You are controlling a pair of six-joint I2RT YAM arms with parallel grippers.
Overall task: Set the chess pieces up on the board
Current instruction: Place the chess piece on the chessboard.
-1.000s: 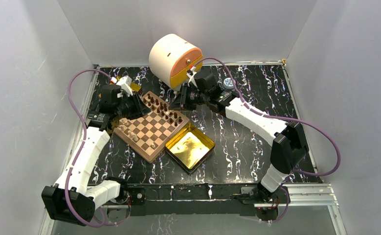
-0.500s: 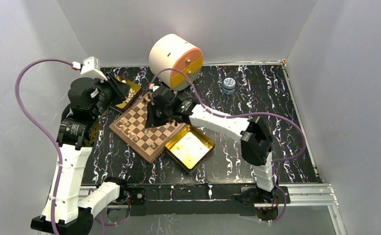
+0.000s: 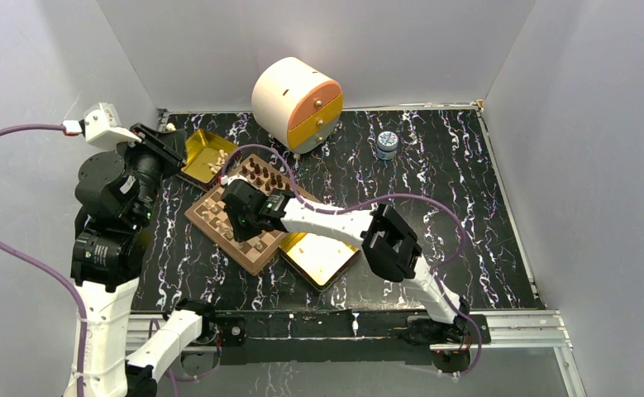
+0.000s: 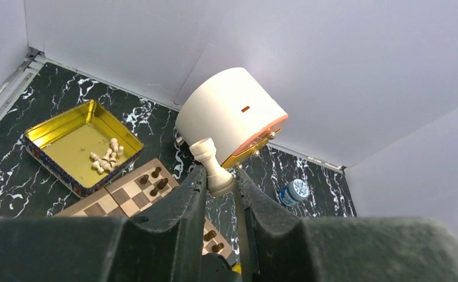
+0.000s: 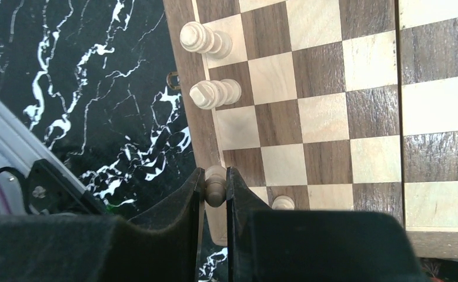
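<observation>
The board [image 3: 260, 241] lies tilted at centre left, with dark chess pieces [image 3: 264, 175] along its far edge. My left gripper [image 4: 217, 182] hangs high over the table's back left, shut on the base of a light tan chess piece [image 4: 211, 161] that stands up between the fingers. My right gripper [image 5: 215, 189] is low over the board's rim [image 5: 197, 126], shut on a small light piece [image 5: 216, 183]. Two light pieces [image 5: 206, 40] stand on the edge squares, a third [image 5: 283, 202] beside the fingers. In the top view the right gripper [image 3: 237, 220] reaches over the board's left part.
A gold tin [image 4: 56, 132] holding several light pieces [image 4: 106, 160] sits behind the board at the left. A second gold tin [image 3: 322, 252] touches the board's near right side. A cream and orange drum-shaped box [image 3: 296, 99] and a small blue jar [image 3: 387, 143] stand at the back.
The left arm has risen and swung back left, away from the board, holding its piece. The right arm has swept from beside the drum box across to the board's left side.
</observation>
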